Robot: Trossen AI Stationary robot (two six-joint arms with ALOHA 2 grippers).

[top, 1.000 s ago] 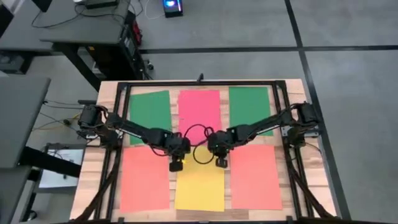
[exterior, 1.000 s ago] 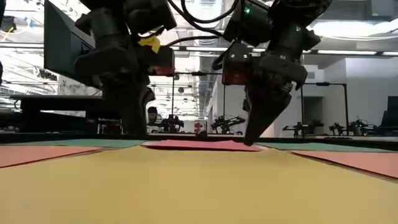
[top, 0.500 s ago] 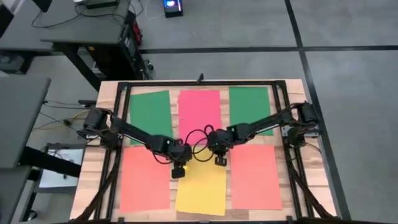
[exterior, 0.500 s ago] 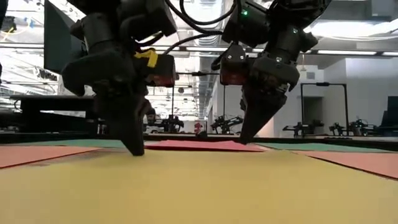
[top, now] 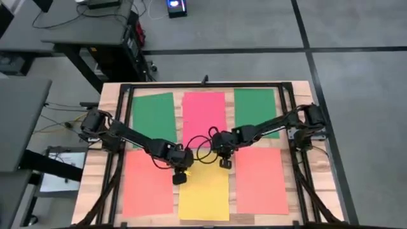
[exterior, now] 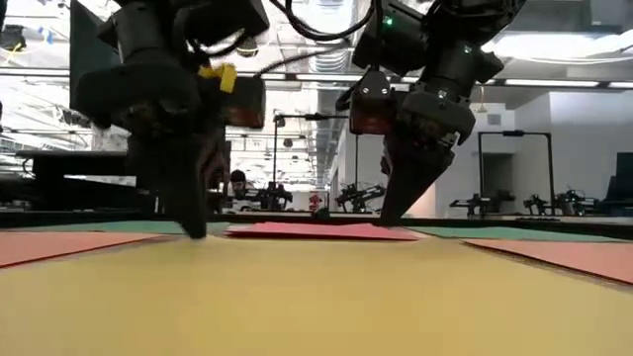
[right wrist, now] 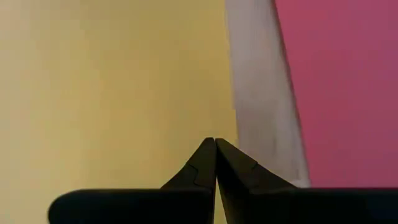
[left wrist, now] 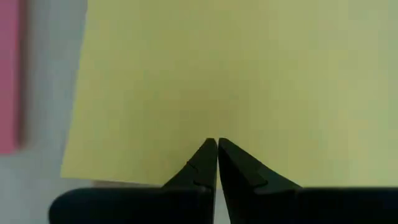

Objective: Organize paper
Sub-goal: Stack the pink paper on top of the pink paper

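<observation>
On the high view's clock face, with the table's middle as the hub, the yellow sheet (top: 204,193) lies nearest at six o'clock, its long axis running from six towards twelve. Orange sheets flank it at seven (top: 148,183) and five (top: 261,180).

The left gripper presses down on the yellow sheet by its left edge; the right one hovers just above the sheet near its far edge. The left gripper (top: 179,178) stands at its eleven o'clock corner and the right gripper (top: 224,164) at its one o'clock corner, each with fingers pinched together, tips touching and gripping nothing. From either gripper the sheet stretches away towards six, so any slide probably has to carry it along that long axis; the left gripper sits slightly nearer along it.

Farther off, at twelve, lies the pink-red sheet (top: 204,116), with green sheets at eleven (top: 153,118) and one (top: 255,108).
</observation>
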